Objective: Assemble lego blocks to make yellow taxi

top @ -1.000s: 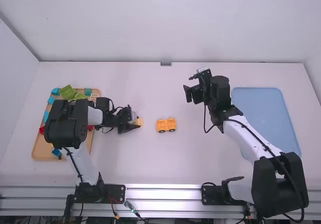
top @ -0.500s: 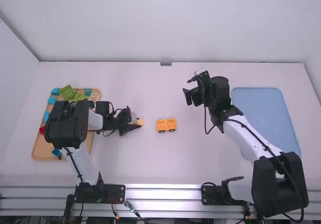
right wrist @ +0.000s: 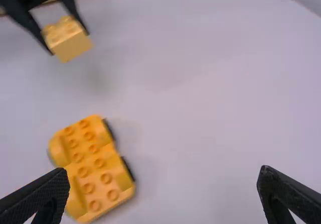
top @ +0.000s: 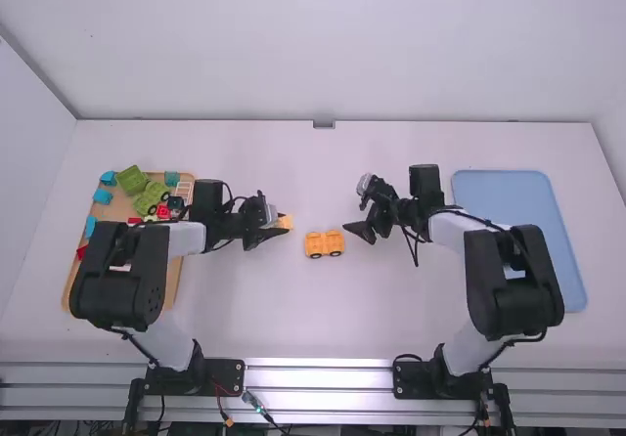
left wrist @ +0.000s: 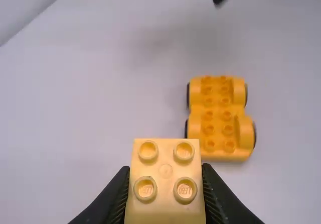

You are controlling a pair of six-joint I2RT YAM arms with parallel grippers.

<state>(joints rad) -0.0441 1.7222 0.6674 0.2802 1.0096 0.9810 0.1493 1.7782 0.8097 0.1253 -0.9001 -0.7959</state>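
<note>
Where the high view looks down on the white table, the left gripper holds a pale yellow block just beside the wheeled yellow base. That base stands between the two grippers, its length running across the table. The right gripper is near the base's other end, apart from it. A wooden tray of colored pieces, green ones among them, lies under and around the left arm; a blue tray lies beyond the right arm's elbow.

In the left wrist view, the left gripper is closed on the block, a finger pressed to each of two opposite sides, its four studs facing the camera. The base, studded on top, is near it.

In the right wrist view, the right gripper has its fingers spread wide with nothing between them. The base rests on the table, and the held block is above the tabletop.
</note>
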